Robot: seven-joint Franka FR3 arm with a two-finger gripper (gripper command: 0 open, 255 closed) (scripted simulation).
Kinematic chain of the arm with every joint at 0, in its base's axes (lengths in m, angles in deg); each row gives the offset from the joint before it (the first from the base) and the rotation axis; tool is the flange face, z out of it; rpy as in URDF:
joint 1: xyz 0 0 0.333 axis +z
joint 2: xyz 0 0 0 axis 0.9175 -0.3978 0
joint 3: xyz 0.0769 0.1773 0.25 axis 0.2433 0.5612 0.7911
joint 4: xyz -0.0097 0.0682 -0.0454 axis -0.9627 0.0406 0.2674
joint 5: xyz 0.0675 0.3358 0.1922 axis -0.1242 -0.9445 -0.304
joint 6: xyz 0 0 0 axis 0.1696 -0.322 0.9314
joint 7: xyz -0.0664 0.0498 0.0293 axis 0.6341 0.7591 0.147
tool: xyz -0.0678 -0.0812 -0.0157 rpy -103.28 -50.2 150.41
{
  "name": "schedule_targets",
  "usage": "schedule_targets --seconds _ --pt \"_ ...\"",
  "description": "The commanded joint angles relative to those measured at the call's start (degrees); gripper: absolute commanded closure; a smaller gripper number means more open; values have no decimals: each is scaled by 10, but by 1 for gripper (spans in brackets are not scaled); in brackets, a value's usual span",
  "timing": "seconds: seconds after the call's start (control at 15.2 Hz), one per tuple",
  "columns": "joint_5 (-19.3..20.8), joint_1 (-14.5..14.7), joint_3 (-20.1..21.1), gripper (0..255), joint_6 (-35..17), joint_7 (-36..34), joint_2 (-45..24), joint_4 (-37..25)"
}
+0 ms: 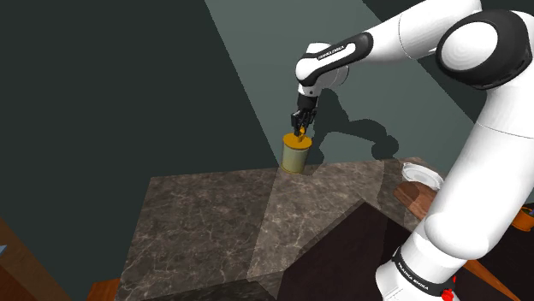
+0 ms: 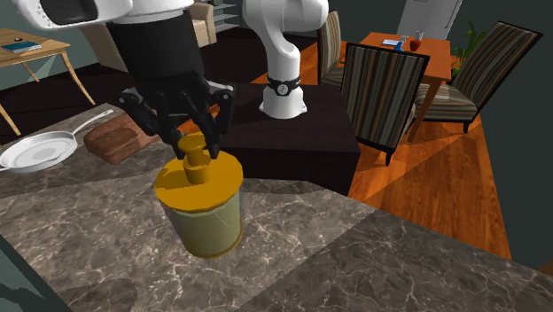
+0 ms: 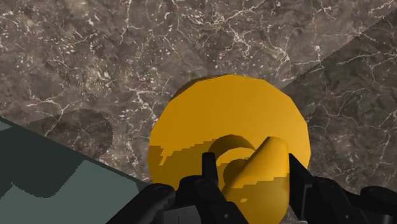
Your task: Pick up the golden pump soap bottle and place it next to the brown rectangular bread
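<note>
Grasp step: my claw straddles the pump of the golden soap bottle; whether it is clamped, I cannot tell. Next I must lift it toward the brown bread.

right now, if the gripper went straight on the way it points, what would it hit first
Most likely the golden pump on top of the soap bottle. The gripper points straight down onto it, with the bottle's wide golden cap just below. How much gap is left is hard to judge.
</note>
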Motion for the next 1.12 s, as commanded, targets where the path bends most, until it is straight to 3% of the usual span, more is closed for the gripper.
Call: schedule_targets --seconds 0.0,1.06 --pt "2 0 -1 255 14 -1 5 -9" --pt "10 0 -1 255 132 -11 35 -98"
